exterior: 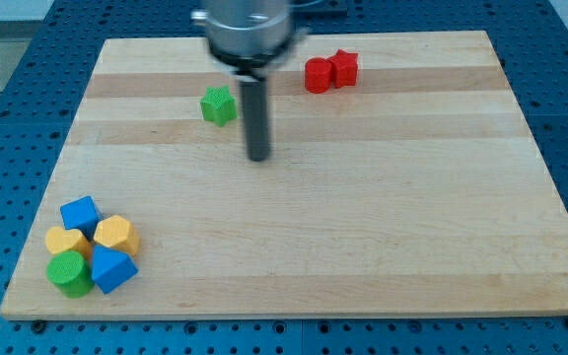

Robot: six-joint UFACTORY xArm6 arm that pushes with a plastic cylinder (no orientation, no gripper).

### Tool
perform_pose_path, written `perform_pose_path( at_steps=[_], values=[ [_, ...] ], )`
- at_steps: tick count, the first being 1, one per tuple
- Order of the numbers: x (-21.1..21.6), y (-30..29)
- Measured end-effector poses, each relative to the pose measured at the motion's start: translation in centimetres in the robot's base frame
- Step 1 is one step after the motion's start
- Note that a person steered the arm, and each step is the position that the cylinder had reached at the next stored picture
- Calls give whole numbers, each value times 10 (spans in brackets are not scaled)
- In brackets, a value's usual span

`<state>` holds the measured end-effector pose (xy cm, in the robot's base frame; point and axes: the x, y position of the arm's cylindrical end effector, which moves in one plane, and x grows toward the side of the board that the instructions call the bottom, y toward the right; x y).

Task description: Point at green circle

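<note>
The green circle point(67, 273) is a round green block at the view's bottom left, in a tight cluster with a blue cube point(80, 213), two yellow blocks point(65, 241) point(116, 234) and a blue triangular block point(112, 269). My tip point(257, 157) is on the board at the upper middle, far up and to the right of the green circle. A green star-like block point(219, 105) lies just left of and above my tip, apart from it.
Two red blocks point(318, 75) point(343, 68) sit touching each other near the view's top, right of the rod. The wooden board point(363, 247) lies on a blue perforated table.
</note>
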<state>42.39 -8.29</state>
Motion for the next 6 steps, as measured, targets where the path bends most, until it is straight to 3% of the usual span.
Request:
perform_pose_path(
  at_steps=[2,3,5,6],
  values=[
    [47,-218],
    [46,-222],
    [190,-201],
    [191,-183]
  ],
)
